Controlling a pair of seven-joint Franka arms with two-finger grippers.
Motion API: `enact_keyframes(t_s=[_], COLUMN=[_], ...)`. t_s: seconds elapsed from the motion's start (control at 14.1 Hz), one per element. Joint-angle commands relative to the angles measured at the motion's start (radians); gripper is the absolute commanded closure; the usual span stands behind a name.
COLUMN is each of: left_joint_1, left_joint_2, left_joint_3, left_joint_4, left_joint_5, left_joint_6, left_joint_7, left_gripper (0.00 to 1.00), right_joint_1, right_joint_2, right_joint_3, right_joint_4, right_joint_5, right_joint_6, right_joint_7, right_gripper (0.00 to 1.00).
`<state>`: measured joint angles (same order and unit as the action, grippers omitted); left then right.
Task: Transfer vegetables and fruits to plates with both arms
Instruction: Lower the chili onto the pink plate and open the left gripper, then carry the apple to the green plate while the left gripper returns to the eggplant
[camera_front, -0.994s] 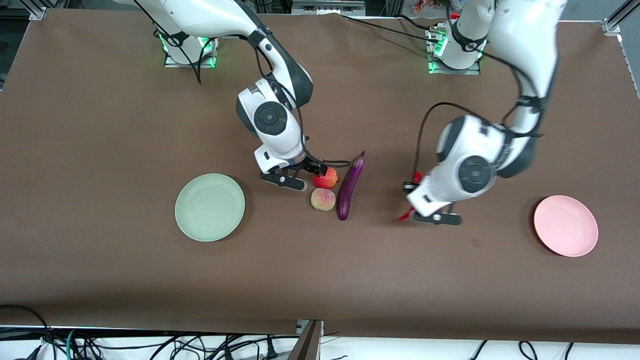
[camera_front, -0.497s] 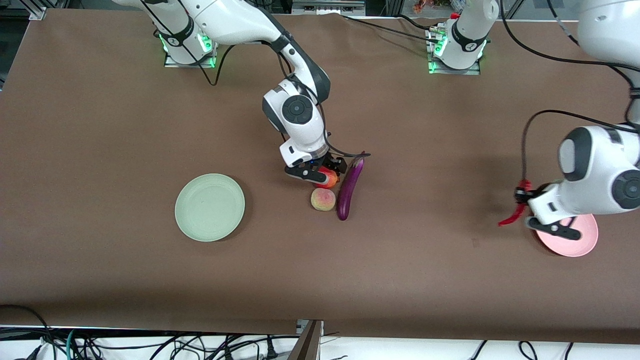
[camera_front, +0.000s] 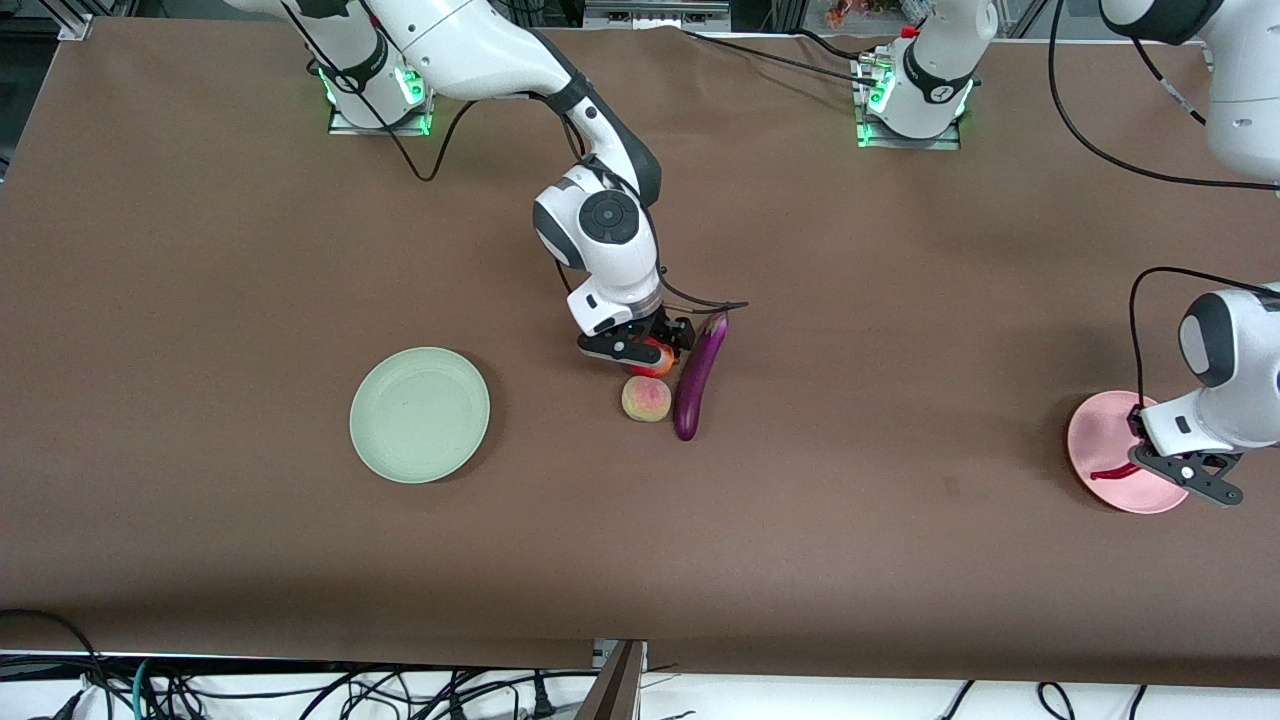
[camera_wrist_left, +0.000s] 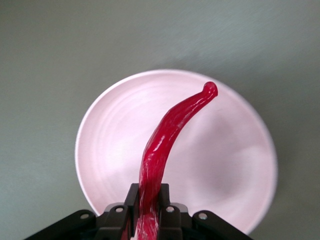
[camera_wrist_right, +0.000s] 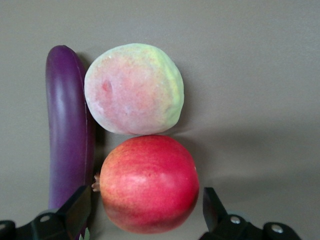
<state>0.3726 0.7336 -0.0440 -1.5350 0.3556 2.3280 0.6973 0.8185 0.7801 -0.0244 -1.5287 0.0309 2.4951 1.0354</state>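
Observation:
My left gripper (camera_front: 1142, 463) is shut on the red chili pepper (camera_front: 1112, 472) and holds it over the pink plate (camera_front: 1098, 435). In the left wrist view the chili (camera_wrist_left: 170, 130) sticks out from between the fingers (camera_wrist_left: 128, 200) across the pink plate (camera_wrist_left: 110, 145). My right gripper (camera_front: 645, 350) is open and down around the red fruit (camera_front: 657, 361). Its fingers (camera_wrist_right: 80, 205) stand either side of the red fruit (camera_wrist_right: 147, 182). The peach (camera_wrist_right: 132, 90) touches that fruit, and the purple eggplant (camera_wrist_right: 67, 140) lies beside both. The green plate (camera_front: 420, 414) has nothing on it.
In the front view the peach (camera_front: 646, 399) lies just nearer the camera than the red fruit, with the eggplant (camera_front: 698, 375) alongside, toward the left arm's end. Brown table cover (camera_front: 880, 520) stretches between the produce and each plate. Cables hang along the table's front edge.
The left arm swung the chili from mid-table to over the pink plate. The right gripper shifted onto the red fruit and came down around it.

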Motion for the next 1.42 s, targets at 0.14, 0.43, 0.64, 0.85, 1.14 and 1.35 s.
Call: enact_keyframes(t_s=[0.14, 0.43, 0.64, 0.85, 1.14, 1.35], left_joint_1=[0.008, 0.011, 0.011, 0.011, 0.009, -0.090], left_joint_2=[-0.003, -0.072, -0.153, -0.227, -0.235, -0.183], left_joint_3=[-0.020, -0.095, -0.164, -0.252, -0.471, -0.543], left_joint_4=[0.035, 0.038, 0.041, 0.041, 0.027, 0.015], left_joint_5=[-0.020, -0.029, -0.102, -0.226, -0.285, -0.291], left_joint_6=[-0.015, -0.167, -0.355, -0.537, -0.638, -0.570], left_joint_7=[0.027, 0.027, 0.017, -0.031, -0.510, -0.856], left_gripper=[0.00, 0.00, 0.00, 0.00, 0.00, 0.00], right_joint_1=[0.013, -0.004, -0.059, -0.133, -0.280, -0.393], right_joint_2=[0.027, 0.010, -0.056, -0.157, -0.203, -0.248], right_joint_3=[-0.011, -0.023, -0.032, -0.034, -0.035, -0.043], right_joint_4=[0.024, 0.025, 0.038, 0.019, 0.006, -0.069], right_joint_5=[-0.028, -0.025, -0.016, -0.006, -0.006, -0.008], right_joint_6=[0.008, 0.019, -0.127, -0.353, -0.478, -0.481], right_joint_7=[0.021, -0.004, -0.092, -0.253, -0.547, -0.772], right_gripper=[0.35, 0.59, 0.59, 0.59, 0.59, 0.56])
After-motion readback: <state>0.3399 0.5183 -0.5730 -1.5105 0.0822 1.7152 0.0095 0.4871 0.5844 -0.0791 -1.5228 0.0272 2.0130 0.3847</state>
